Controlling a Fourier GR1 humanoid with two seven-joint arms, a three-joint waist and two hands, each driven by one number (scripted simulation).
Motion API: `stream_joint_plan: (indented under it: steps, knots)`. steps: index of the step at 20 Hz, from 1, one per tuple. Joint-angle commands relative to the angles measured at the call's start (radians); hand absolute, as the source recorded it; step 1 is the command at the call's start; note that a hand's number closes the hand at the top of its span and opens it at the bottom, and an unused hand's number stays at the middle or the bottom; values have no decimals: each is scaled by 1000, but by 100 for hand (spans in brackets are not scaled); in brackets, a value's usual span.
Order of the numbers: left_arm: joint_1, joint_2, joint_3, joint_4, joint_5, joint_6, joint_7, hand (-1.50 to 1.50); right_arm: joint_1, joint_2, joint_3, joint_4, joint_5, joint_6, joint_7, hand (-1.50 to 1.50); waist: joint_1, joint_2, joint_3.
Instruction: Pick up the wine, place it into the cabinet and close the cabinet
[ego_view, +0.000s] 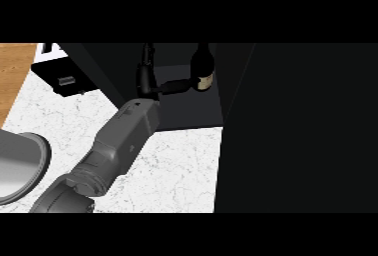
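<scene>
Already the dark wine bottle with a pale label (203, 75) stands inside the black cabinet (184, 107), toward the back of its open compartment. One black hand (151, 80) at the end of a grey forearm (118, 145) reaches into the same compartment, just left of the bottle; a finger or thumb stretches sideways and meets the bottle at its label. Whether the rest of the hand wraps the bottle I cannot tell, since everything there is dark. Which arm this is I judge to be the left, as it enters from the lower left; the other hand is out of sight. The cabinet's dark door (303, 130) hangs open on the right side. So the placing looks nearly finished; releasing, withdrawing and swinging the door shut remain.
</scene>
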Motion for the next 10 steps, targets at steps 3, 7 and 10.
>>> stream_joint_plan:
  steps: [3,7,10]
  knots:
    - [49,18,11,11,-3,-39,-39,-150,-15,6,33,-27,12,-39,23,-150,7,5,-5]
    - [52,46,14,3,-7,-105,-42,-150,28,-5,11,-47,-16,-11,5,-150,3,4,-4]
    - [57,36,9,2,-16,-132,-54,-150,7,-11,16,-32,-30,-3,18,-150,8,4,-4]
